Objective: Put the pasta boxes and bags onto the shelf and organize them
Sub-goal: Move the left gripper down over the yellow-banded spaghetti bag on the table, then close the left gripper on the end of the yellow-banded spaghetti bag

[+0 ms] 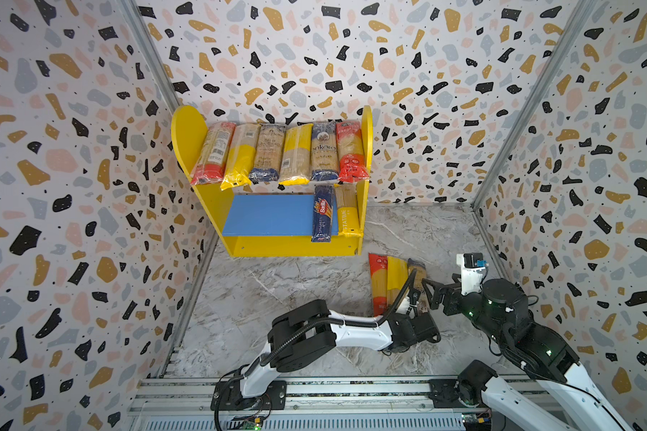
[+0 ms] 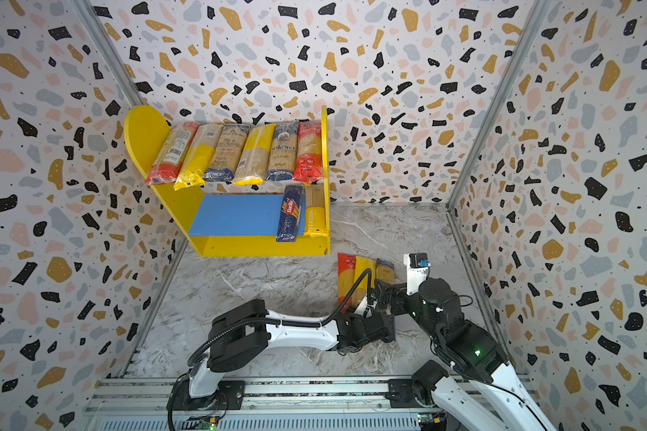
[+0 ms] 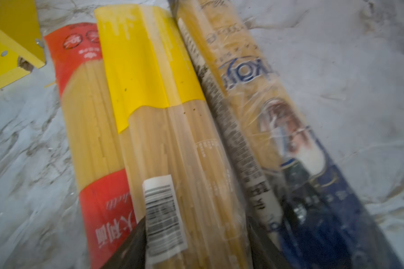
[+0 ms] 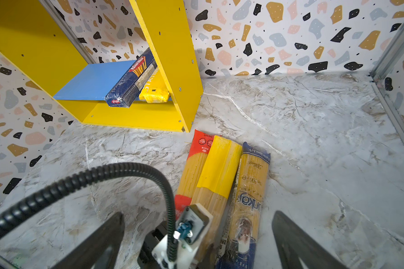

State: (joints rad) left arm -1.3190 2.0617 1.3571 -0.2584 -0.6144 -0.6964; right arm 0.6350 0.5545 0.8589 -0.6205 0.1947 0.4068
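Three pasta bags lie side by side on the marble floor right of the shelf point(image 1: 288, 248): a red one point(image 3: 86, 130), a yellow-banded one point(image 3: 149, 81) and a blue-ended one point(image 3: 254, 81). My left gripper point(image 3: 196, 221) is at their near end, its dark fingers open on either side of the yellow-banded bag point(image 4: 219, 167). My right gripper point(image 4: 197, 214) hovers just behind, open wide and holding nothing. On the shelf, several bags point(image 1: 296, 153) fill the upper board. The blue lower board point(image 1: 269, 214) holds a Barilla box point(image 1: 322, 214) and a yellow bag point(image 1: 348, 212) at its right end.
Terrazzo-patterned walls point(image 1: 71, 186) enclose the marble floor point(image 1: 262, 298) on three sides. The left arm's black cable point(image 4: 79, 184) arcs over the floor bags. A metal rail point(image 1: 352, 388) runs along the front edge under both arm bases.
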